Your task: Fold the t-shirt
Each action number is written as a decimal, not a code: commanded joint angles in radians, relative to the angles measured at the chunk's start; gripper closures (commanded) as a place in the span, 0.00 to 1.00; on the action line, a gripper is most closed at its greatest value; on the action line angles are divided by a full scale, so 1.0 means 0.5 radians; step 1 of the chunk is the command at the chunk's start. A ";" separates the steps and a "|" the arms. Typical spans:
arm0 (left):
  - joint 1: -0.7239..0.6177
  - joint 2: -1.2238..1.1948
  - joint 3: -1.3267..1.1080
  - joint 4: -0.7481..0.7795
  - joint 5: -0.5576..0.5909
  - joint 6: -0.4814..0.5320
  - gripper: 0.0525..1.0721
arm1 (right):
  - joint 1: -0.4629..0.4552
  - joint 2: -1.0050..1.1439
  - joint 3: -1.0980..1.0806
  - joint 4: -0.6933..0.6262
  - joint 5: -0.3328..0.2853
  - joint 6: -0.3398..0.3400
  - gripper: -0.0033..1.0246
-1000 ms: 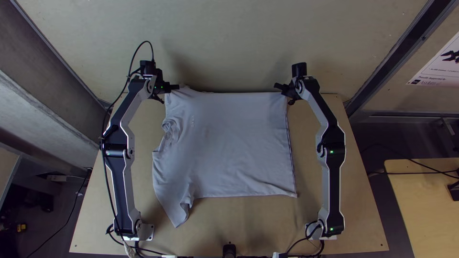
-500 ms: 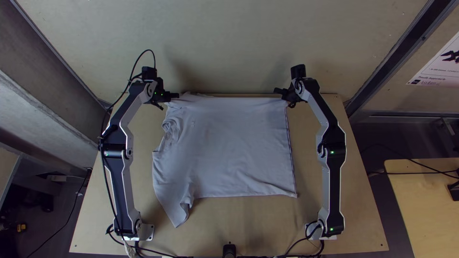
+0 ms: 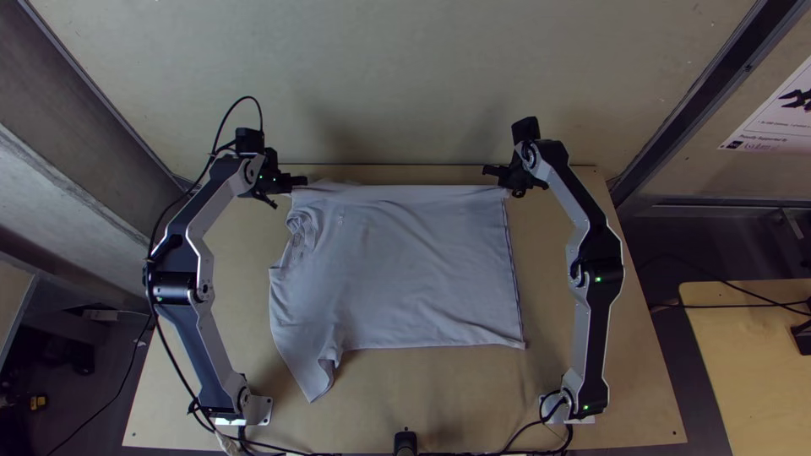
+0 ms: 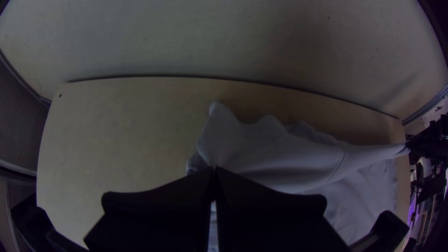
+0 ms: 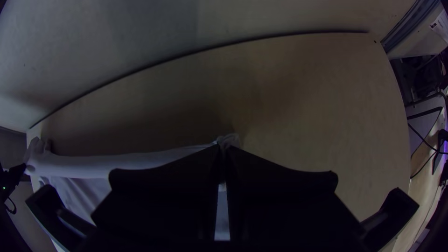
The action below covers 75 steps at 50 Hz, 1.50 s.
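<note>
Under and all around the t-shirt (image 3: 414,270): light wooden table (image 3: 241,279), bare wood on every side of the shirt. Beyond the shirt and past the table's far edge, a pale wall (image 3: 405,76). Well to the shirt's right, a poster (image 3: 773,114) and, closer to the near side, a second wooden surface (image 3: 752,363). Between shirt and near table edge, bare wood; a small dark device (image 3: 405,442) sits at that edge. Left arm (image 3: 203,346) stands to the shirt's left with a black cable (image 3: 169,346) alongside; right arm (image 3: 596,338) stands to its right.

Shirt lies mostly spread, collar (image 3: 301,236) toward its left side, hem (image 3: 514,287) along its right, one sleeve (image 3: 311,371) slanting toward the near edge. Light wrinkles across the body.

Left gripper (image 3: 300,181) is at the shirt's far left corner, fingers brought together on the cloth; some loose fabric rises in soft waves just past the fingertips. Right gripper (image 3: 492,173) is at the far right corner, pinching a small bunched bit of the shirt. Far edge of the shirt runs nearly straight between the two grippers.
</note>
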 commanded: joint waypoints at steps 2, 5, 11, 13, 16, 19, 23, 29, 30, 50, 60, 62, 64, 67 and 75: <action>0.040 -0.195 -0.213 0.047 -0.001 0.033 0.98 | 0.022 -0.152 -0.166 -0.022 0.035 -0.025 0.97; 0.043 -0.260 -0.302 0.074 0.020 0.033 0.98 | 0.035 -0.198 -0.237 -0.009 0.035 -0.025 0.97; 0.046 -0.367 -0.440 0.090 0.042 0.033 0.98 | 0.050 -0.293 -0.372 0.018 0.041 -0.022 0.97; 0.043 -0.398 -0.483 0.093 0.042 0.033 0.98 | 0.053 -0.321 -0.412 0.027 0.044 -0.022 0.97; 0.040 -0.444 -0.541 0.093 0.042 0.033 0.98 | 0.059 -0.360 -0.479 0.037 0.044 -0.019 0.97; 0.034 -0.496 -0.600 0.093 0.042 0.033 0.98 | 0.062 -0.400 -0.538 0.049 0.053 -0.022 0.97; 0.022 -0.564 -0.679 0.093 0.042 0.033 0.98 | 0.068 -0.459 -0.639 0.080 0.059 -0.022 0.97; 0.010 -0.656 -0.811 0.102 0.042 0.033 0.98 | 0.071 -0.535 -0.777 0.138 0.059 -0.019 0.97; 0.010 -0.668 -0.833 0.105 0.042 0.033 0.98 | 0.071 -0.545 -0.802 0.144 0.059 -0.019 0.97; -0.055 -0.766 -1.311 0.313 0.039 0.009 0.98 | 0.071 -0.634 -1.203 0.340 0.078 -0.012 0.97; -0.061 -0.726 -1.422 0.418 0.036 -0.022 0.64 | 0.044 -0.649 -1.280 0.346 0.078 -0.019 0.71; -0.061 -0.735 -1.419 0.412 0.036 -0.031 0.52 | 0.041 -0.673 -1.305 0.343 0.078 -0.019 0.53; -0.061 -0.760 -1.419 0.406 0.032 -0.043 0.44 | 0.038 -0.704 -1.326 0.340 0.078 -0.019 0.33; -0.061 -0.815 -1.431 0.406 0.026 -0.053 0.30 | 0.019 -0.732 -1.338 0.322 0.078 -0.012 0.03; -0.055 -0.904 -1.342 0.200 0.032 -0.056 0.05 | -0.017 -0.894 -1.394 0.251 0.078 -0.025 0.03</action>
